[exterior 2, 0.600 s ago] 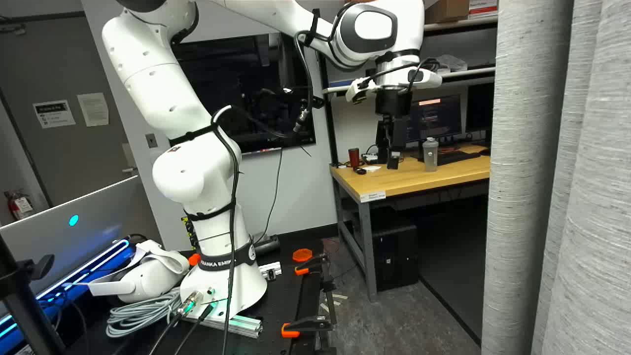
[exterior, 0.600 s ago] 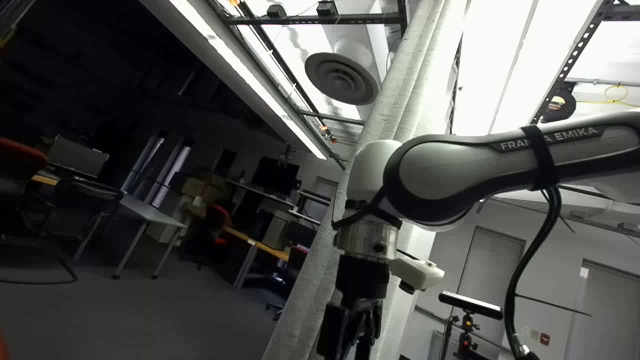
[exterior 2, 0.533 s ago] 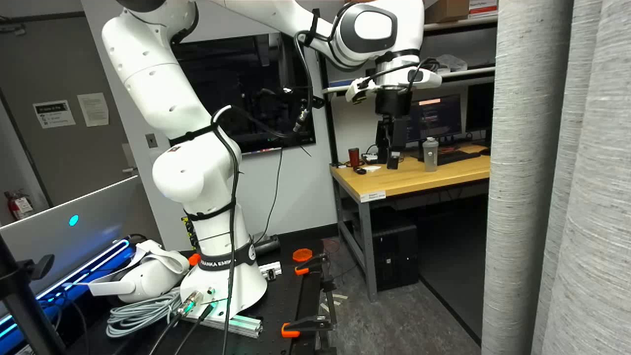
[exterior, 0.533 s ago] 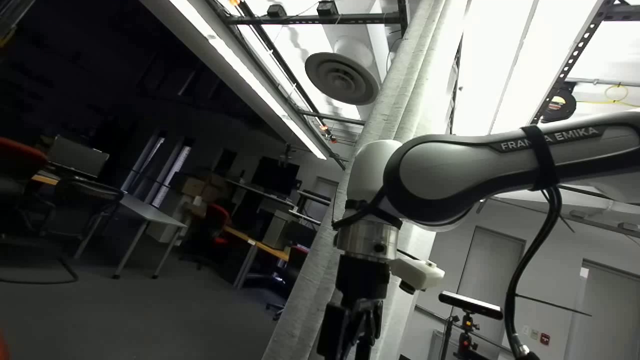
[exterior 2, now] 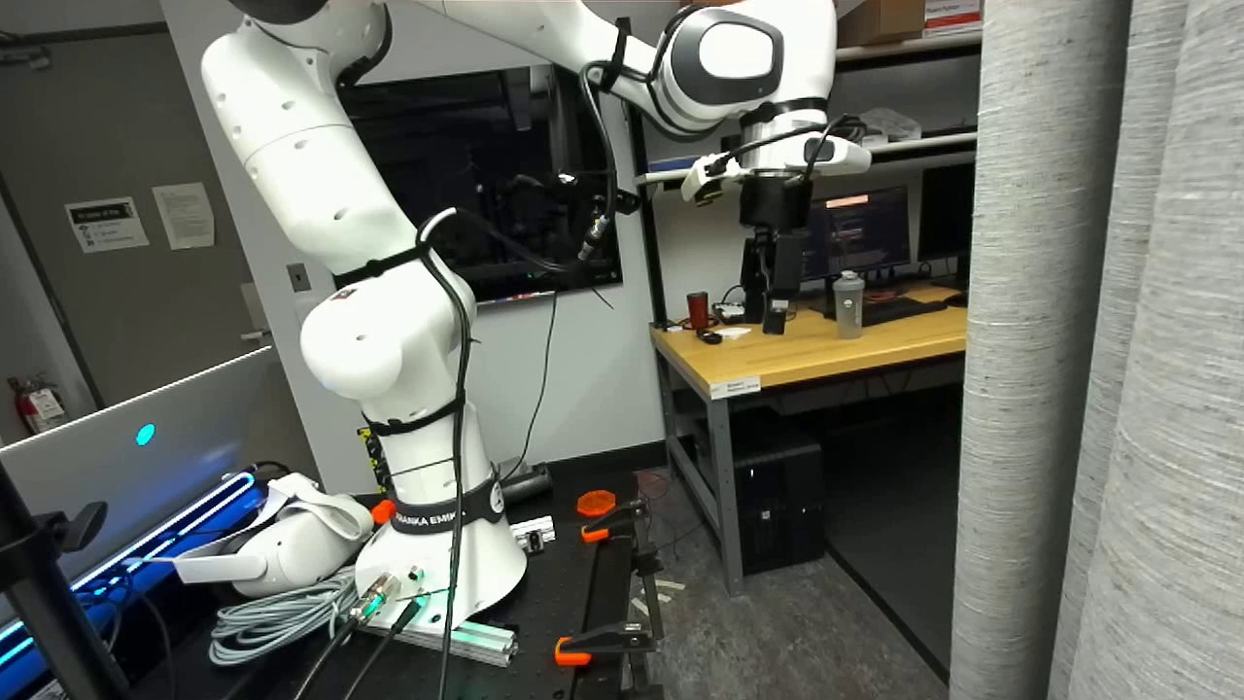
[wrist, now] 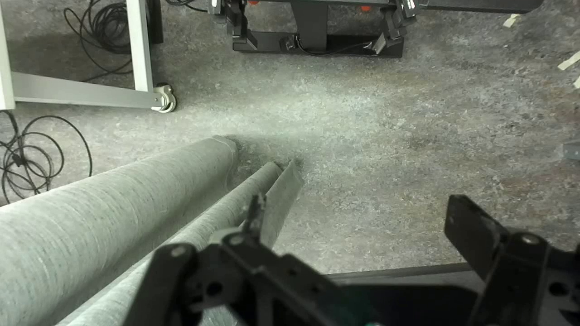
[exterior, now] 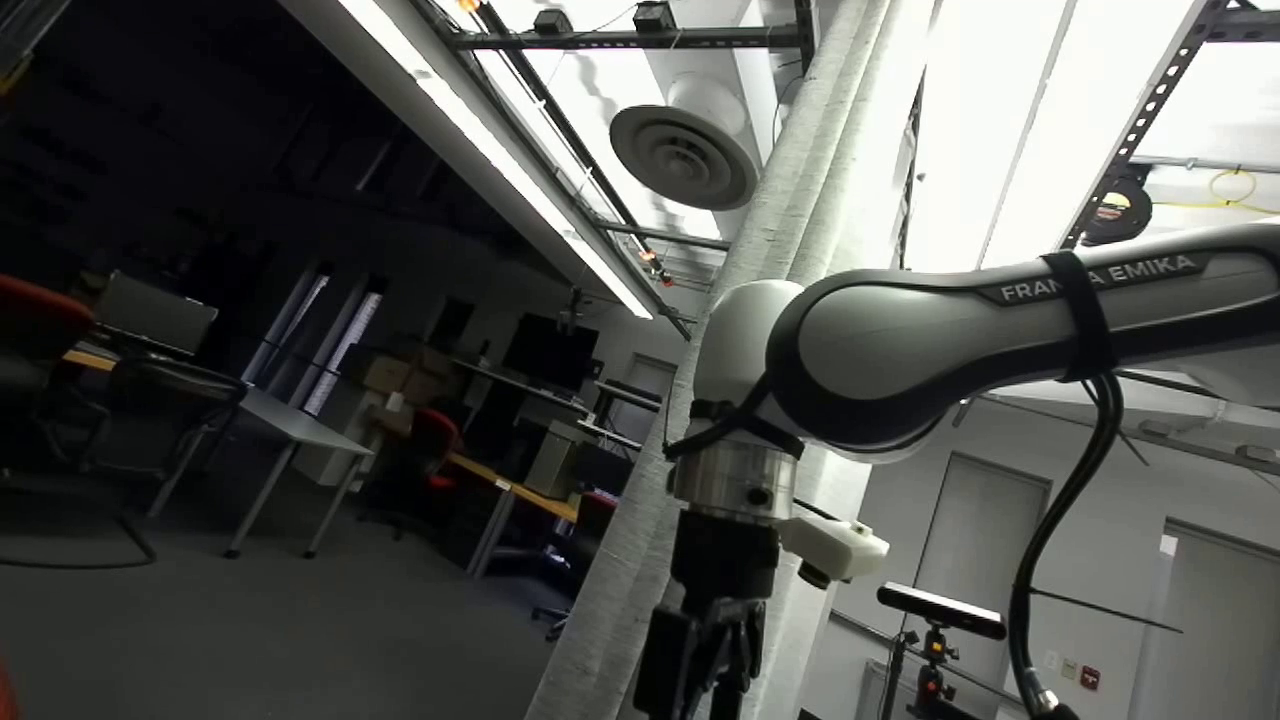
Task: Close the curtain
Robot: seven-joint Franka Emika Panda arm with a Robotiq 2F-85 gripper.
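The curtain is a tall pale grey pleated sheet. It hangs at the right in an exterior view (exterior 2: 1030,340) and runs from ceiling to floor behind the arm in an exterior view (exterior: 790,220). In the wrist view the curtain (wrist: 127,208) hangs down the left side in folds, its free edge near the middle. My gripper (wrist: 355,217) is open with its fingers wide apart and the curtain's free edge and floor showing between them. The left finger overlaps the curtain's edge; I cannot tell if they touch. The gripper points down in both exterior views (exterior 2: 765,316) (exterior: 700,680).
A wooden desk (exterior 2: 826,355) with a bottle (exterior 2: 848,306) and monitors stands behind the gripper. A tripod camera (exterior: 940,610) stands beyond the arm. The wrist view shows a wheeled frame (wrist: 86,93) and loose cables (wrist: 27,154) on the floor.
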